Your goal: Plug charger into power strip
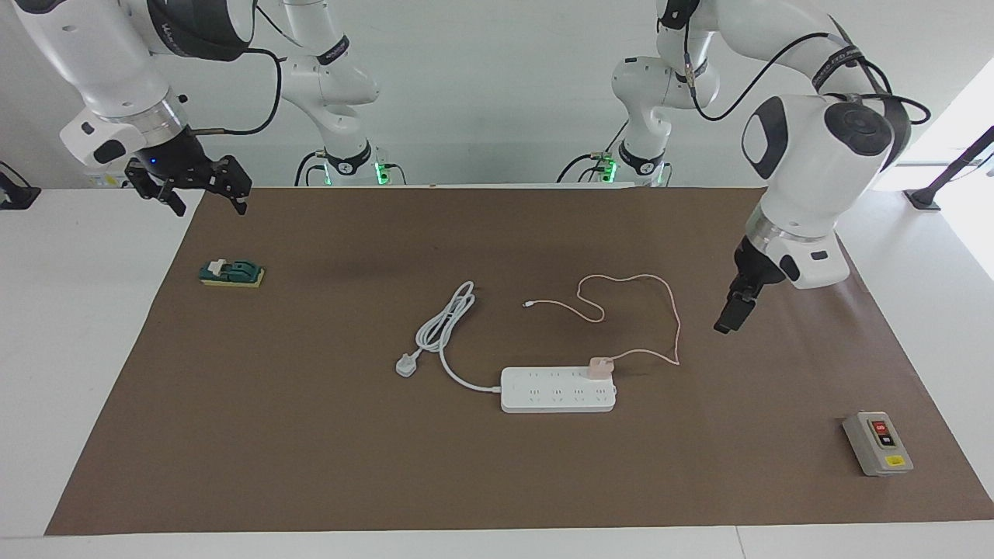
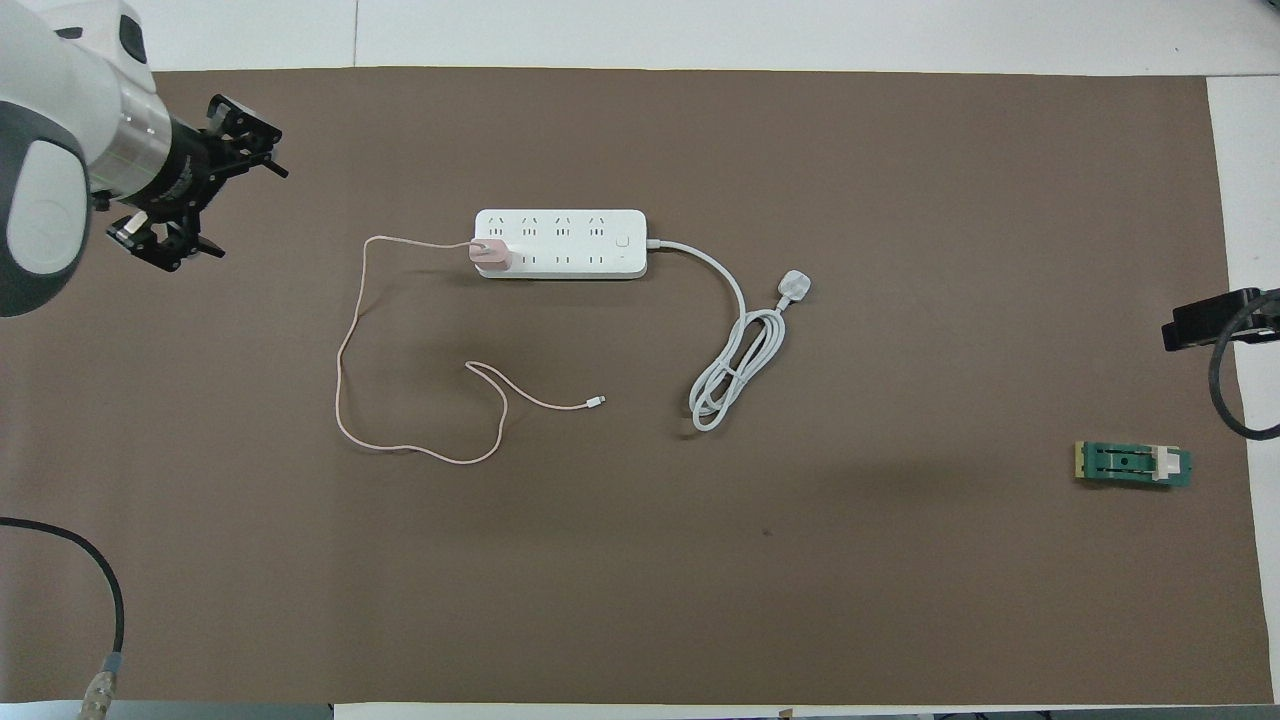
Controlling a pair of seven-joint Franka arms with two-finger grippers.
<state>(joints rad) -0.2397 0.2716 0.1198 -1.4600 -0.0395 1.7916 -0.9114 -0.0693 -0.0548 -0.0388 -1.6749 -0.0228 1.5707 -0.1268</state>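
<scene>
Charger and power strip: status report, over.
Left end effector open, empty, raised over the mat. Right end effector open, waiting over the table edge. Charger seated in power strip. Nothing in the way.

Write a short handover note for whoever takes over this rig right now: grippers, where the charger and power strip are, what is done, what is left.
Left gripper: open, empty, raised over bare mat toward the left arm's end of the table, clear of everything.
Right gripper: open, empty, waiting at the mat's edge at the right arm's end.
Power strip: flat mid-table, its own white plug lying loose beside it.
Charger: sits on the strip's end socket, cable trailing toward the robots.
Done: charger appears plugged in.
Left: confirm it is fully seated; nothing else visible.
</scene>
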